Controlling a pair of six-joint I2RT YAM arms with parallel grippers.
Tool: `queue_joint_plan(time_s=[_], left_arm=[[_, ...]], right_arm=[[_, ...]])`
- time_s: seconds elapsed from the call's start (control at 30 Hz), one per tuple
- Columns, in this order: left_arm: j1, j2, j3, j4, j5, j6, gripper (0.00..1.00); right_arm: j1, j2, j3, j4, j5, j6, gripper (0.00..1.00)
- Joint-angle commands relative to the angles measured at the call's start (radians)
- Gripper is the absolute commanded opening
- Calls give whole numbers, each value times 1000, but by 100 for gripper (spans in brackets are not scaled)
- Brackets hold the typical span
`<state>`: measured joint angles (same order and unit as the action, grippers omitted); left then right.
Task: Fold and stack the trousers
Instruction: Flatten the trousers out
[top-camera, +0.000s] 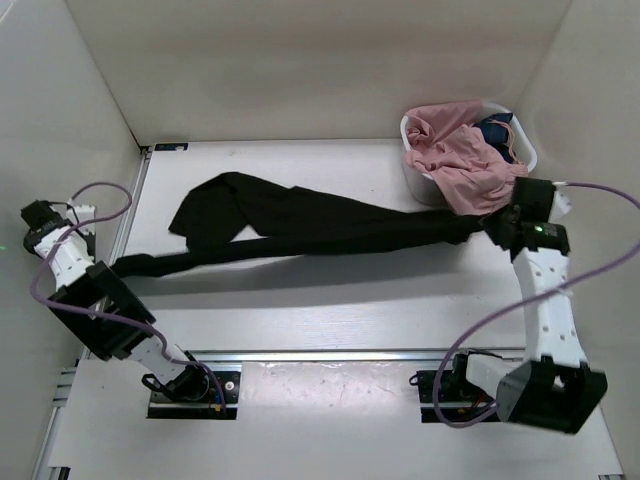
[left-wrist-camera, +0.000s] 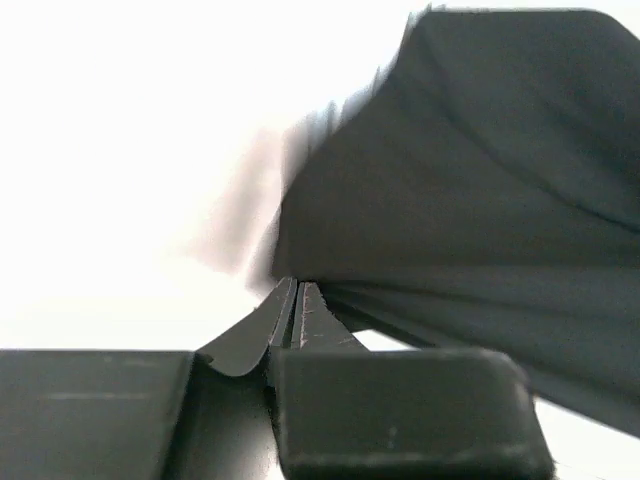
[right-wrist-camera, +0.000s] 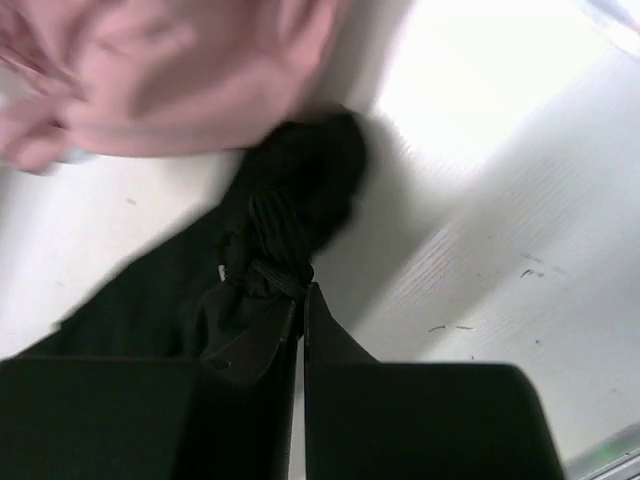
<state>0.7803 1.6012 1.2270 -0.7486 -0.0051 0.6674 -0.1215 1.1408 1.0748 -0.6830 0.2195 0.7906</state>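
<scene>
1. I am holding the trousers (top-camera: 300, 225) stretched across the table (top-camera: 330, 310), their right end beside the basket (top-camera: 420, 180).
2. My left gripper (left-wrist-camera: 297, 295) and right gripper (right-wrist-camera: 301, 295) are each pinching one end, jaws narrowed onto cloth.
3. I am judging that no fold or stack is made yet.

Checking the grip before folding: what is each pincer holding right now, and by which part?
Both hold the trousers: left pincer pinches the narrow left end, right pincer the bunched end beside the basket.
</scene>
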Motion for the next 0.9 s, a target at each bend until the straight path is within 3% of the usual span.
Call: queue_joint_plan(time_s=[0.0, 0.3, 0.5, 0.7, 0.87], left_arm=[[2, -81, 71, -35, -48, 113, 14], [-41, -43, 166, -87, -39, 124, 14], [-147, 40, 273, -199, -39, 115, 14], [-222, 54, 71, -199, 54, -23, 45], [-233, 121, 49, -71, 65, -159, 57]], right_arm=[[-52, -49, 57, -137, 32, -89, 0], [-107, -23, 33, -105, -20, -111, 0], [-107, 82, 168, -128, -80, -111, 0], [-107, 5, -25, -96, -97, -111, 0], [-107, -9, -55, -87, -106, -135, 0]])
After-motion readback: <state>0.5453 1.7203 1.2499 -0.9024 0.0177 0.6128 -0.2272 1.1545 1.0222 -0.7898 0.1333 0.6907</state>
